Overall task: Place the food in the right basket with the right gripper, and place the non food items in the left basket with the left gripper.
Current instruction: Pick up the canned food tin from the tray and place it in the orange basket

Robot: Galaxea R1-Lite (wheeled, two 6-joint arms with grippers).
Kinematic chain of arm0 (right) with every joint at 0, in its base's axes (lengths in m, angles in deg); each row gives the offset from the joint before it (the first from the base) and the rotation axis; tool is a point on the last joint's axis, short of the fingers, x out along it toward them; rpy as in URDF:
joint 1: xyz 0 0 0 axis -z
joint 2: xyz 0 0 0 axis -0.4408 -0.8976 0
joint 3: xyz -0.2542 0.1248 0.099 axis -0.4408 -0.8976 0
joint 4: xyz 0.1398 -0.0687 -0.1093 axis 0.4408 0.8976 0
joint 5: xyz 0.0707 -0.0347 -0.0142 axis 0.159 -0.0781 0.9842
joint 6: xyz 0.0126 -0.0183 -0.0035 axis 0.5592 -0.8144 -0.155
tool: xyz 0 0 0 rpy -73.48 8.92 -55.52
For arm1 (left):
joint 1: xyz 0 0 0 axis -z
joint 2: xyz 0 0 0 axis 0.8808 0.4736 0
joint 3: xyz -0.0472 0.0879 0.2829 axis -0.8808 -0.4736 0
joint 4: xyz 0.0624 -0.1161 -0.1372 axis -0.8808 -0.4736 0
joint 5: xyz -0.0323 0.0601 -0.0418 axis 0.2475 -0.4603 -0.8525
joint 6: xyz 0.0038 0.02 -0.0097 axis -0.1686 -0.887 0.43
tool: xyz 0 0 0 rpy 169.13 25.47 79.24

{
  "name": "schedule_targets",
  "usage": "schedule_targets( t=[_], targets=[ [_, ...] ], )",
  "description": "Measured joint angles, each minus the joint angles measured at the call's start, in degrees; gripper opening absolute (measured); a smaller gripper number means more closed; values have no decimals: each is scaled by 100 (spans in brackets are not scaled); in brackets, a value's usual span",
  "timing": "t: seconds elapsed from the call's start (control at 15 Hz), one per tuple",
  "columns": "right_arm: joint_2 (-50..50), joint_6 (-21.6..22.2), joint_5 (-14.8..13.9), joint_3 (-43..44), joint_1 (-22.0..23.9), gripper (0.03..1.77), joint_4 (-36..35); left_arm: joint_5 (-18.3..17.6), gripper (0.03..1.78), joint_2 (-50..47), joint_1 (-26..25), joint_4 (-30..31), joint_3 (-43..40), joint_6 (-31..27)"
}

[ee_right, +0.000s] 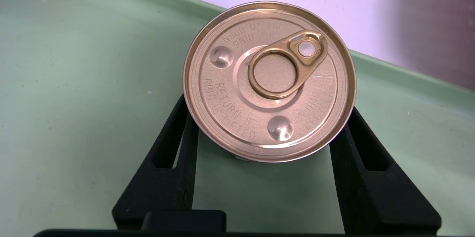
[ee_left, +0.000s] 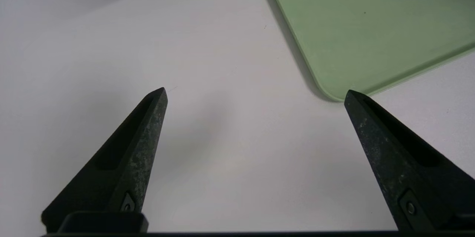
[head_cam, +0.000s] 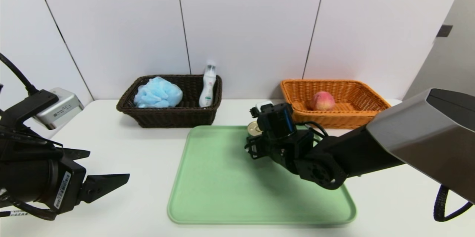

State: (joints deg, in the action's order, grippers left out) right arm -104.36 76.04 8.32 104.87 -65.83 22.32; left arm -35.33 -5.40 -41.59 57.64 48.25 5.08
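A tin can (ee_right: 269,81) with a gold pull-tab lid stands at the far edge of the green tray (head_cam: 222,181). My right gripper (ee_right: 267,114) reaches down over it, one black finger pressed against each side under the lid rim; the can (head_cam: 254,128) still rests on the tray. The peach (head_cam: 323,100) lies in the orange-tan right basket (head_cam: 356,118). The light-blue bath puff (head_cam: 157,93) and the white bottle (head_cam: 207,86) are in the dark brown left basket (head_cam: 167,118). My left gripper (head_cam: 107,164) hovers open and empty above the table, left of the tray.
A grey box (head_cam: 59,108) at the left is the camera on my left gripper's wrist. The left wrist view shows bare white table and a corner of the tray (ee_left: 334,88) next to my left gripper (ee_left: 256,94). Both baskets stand against the back wall.
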Motion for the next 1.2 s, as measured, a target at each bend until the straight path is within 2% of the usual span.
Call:
schedule_targets(
  t=[0.53,1.2],
  targets=[
    [436,-13,49,-232,-15,98,30,6,169,-38,0,-2,2,0],
    [1820,-105,72,-513,38,97,113,6,169,-83,0,-2,7,-4]
  ],
)
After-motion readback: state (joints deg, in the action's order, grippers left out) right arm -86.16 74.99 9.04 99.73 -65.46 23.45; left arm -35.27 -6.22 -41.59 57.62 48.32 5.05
